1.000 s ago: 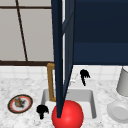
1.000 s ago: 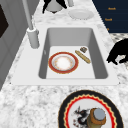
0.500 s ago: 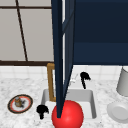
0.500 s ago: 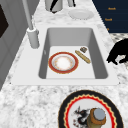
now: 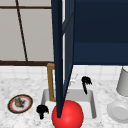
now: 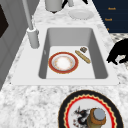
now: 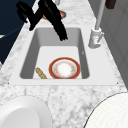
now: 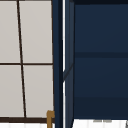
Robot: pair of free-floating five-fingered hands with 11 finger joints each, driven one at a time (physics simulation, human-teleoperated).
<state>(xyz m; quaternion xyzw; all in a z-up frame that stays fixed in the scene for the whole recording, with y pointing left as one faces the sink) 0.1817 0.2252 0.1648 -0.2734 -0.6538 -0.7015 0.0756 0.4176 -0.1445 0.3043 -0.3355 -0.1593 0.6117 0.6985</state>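
My right hand (image 5: 86, 82) hangs over the back of the sink (image 5: 94, 105), open, fingers pointing straight down and holding nothing; the right side view shows the right hand (image 7: 53, 17) large above the basin. My left hand (image 5: 42, 110) floats at the sink's front left corner, fingers relaxed and drooping, holding nothing; the left hand (image 6: 117, 51) is off the sink's front edge in the left side view. In the basin lie a red-rimmed plate (image 6: 63, 62), a wooden stick (image 6: 82, 56) and a small brown piece (image 6: 83, 49).
A dark blue cabinet door (image 5: 60, 62) stands open over the sink. A red round shape (image 5: 67, 115) sits low in front. A patterned plate (image 5: 20, 103) with a small jar lies left; a white plate (image 5: 118, 111) and grey canister (image 5: 123, 82) right. The faucet (image 6: 32, 37) stands behind.
The right hand has moved slightly toward the front of the sink. The left hand has hardly moved.
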